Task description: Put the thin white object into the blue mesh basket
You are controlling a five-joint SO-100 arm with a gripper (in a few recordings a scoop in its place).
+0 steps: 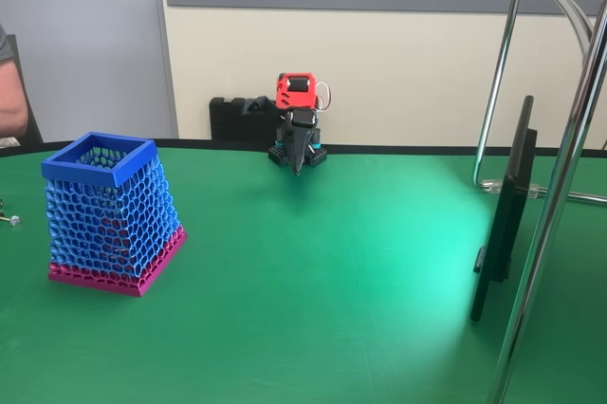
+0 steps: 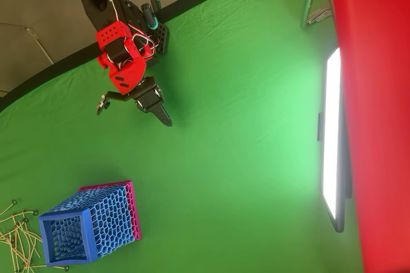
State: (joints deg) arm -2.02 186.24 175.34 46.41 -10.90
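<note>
The jaws of the gripper (image 2: 165, 119) are together, holding nothing, far from the blue mesh basket (image 2: 61, 244). Thin white strands (image 2: 16, 234) lie beside the basket on the bench (image 2: 243, 157).

- Both views are brightly and evenly lit.
- In the fixed view, a pale glare patch is seen on the green worktop (image 1: 379, 262) beside the screen (image 1: 503, 214).
- In the overhead view, the screen (image 2: 333, 138) is blown out to white, and a blurred red mass (image 2: 378, 119) is seen at the right edge.
- Soft, short shadows are cast under the blue mesh basket (image 1: 112, 214).
</note>
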